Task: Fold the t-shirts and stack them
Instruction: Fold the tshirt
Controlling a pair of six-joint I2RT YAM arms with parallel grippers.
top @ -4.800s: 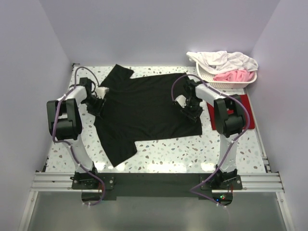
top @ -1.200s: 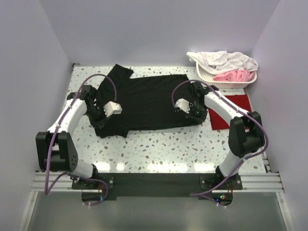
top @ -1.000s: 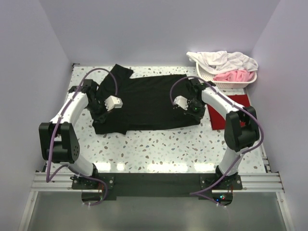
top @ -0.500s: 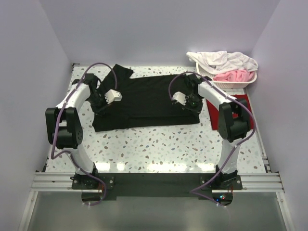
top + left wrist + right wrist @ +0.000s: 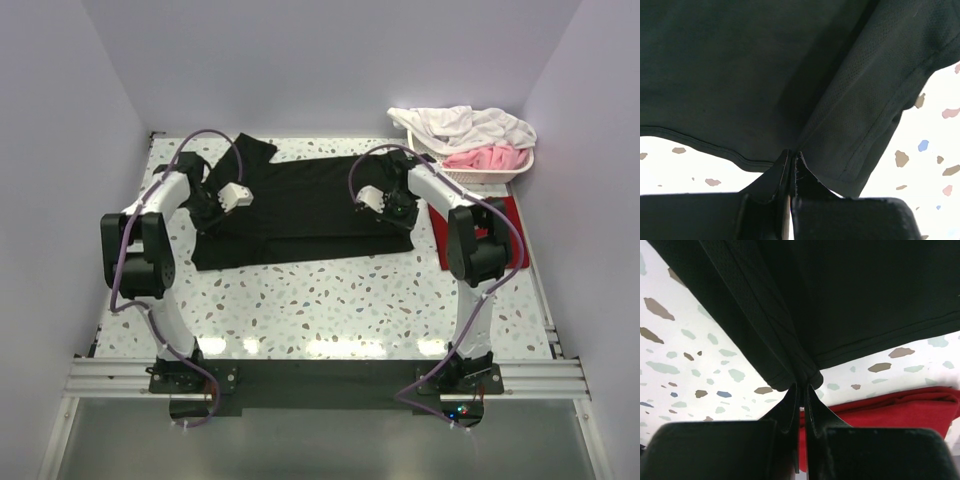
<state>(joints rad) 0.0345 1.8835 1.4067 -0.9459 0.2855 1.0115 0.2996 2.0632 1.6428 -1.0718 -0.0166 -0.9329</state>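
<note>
The black t-shirt lies across the middle of the speckled table, its near part lifted and doubled back over the rest. My left gripper is shut on the shirt's left edge; in the left wrist view the cloth is pinched between the shut fingertips. My right gripper is shut on the shirt's right edge, and the right wrist view shows bunched black cloth between its fingers. The dark red t-shirt lies folded at the right, also seen in the right wrist view.
A white basket holding white and pink clothes stands at the back right corner. Grey walls close in the table on the left, back and right. The black shirt's sleeve reaches toward the back left.
Both grippers have carried the shirt's near edge away from me, toward the back. The shirt went from spread flat to doubled over, and its near edge now lies farther back.
</note>
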